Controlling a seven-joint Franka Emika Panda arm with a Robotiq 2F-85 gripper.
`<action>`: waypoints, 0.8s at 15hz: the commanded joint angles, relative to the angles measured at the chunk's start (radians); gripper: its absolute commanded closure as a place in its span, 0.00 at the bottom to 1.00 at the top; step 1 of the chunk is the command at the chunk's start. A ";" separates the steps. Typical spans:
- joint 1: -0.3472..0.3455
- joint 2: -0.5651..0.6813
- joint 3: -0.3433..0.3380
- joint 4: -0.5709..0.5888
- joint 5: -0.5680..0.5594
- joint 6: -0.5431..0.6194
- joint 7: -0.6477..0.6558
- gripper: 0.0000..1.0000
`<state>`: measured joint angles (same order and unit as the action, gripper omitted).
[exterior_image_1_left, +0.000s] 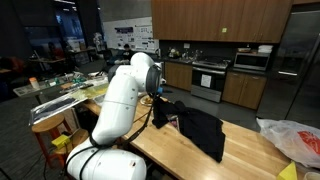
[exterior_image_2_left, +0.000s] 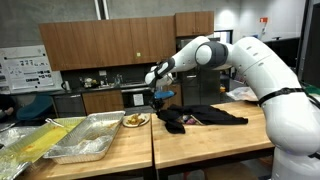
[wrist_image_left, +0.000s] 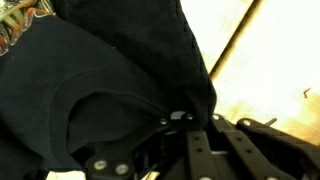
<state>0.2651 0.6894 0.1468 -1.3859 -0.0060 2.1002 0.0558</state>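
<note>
One black garment (exterior_image_2_left: 203, 116) lies crumpled at centre frame on the wooden bench (exterior_image_2_left: 215, 146) in both exterior views. The claw (exterior_image_2_left: 160, 99) hangs over its left end, near a plate of food (exterior_image_2_left: 135, 120). Dark cloth fills much of the wrist view, and the claw is nearly together on it.

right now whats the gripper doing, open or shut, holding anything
Gripper: looks shut on the black cloth; in the wrist view the folds bunch toward its fingers.
</note>
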 joint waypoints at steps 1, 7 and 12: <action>-0.057 -0.091 0.011 -0.012 0.045 -0.061 -0.058 0.99; -0.168 -0.093 -0.053 0.208 0.039 -0.260 -0.100 0.99; -0.309 -0.010 -0.100 0.472 0.100 -0.416 -0.129 0.99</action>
<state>0.0209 0.6008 0.0633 -1.0969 0.0420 1.7820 -0.0473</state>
